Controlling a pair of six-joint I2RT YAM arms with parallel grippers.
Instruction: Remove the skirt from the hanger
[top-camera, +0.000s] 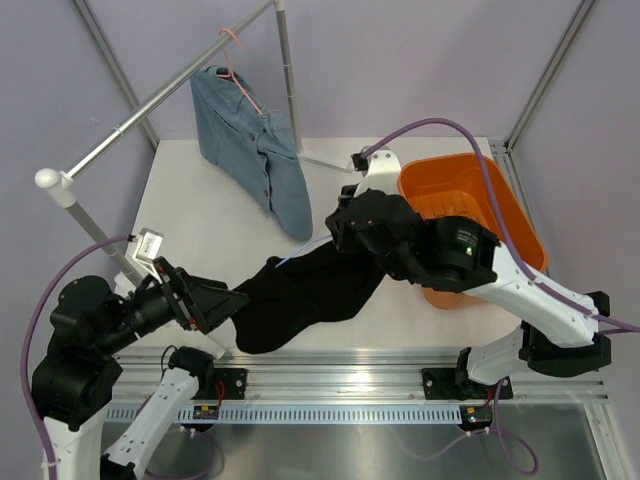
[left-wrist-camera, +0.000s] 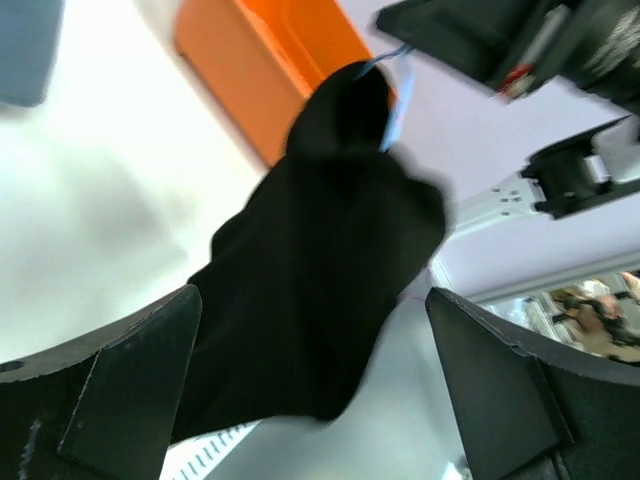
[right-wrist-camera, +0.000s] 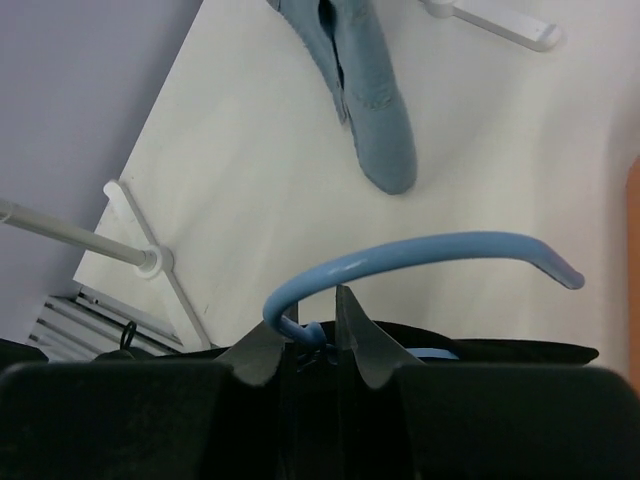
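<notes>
— Checking near left: left gripper (top-camera: 232, 303) gapes fully, holding nothing; black skirt (top-camera: 300, 295) hem lies just ahead of it.
— Farther right, right gripper (right-wrist-camera: 310, 332) pinches the blue hanger (right-wrist-camera: 420, 250) neck, waistband on it. Bite hem deeply, then pull steadily leftward.

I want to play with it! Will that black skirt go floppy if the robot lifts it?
Most likely floppy: the black skirt droops in rumpled folds below the blue hanger, holding no shape. Probably light too, since that thin hanger, pinched by the right gripper, carries its top end. Pushed, it would likely bunch up rather than slide.
</notes>
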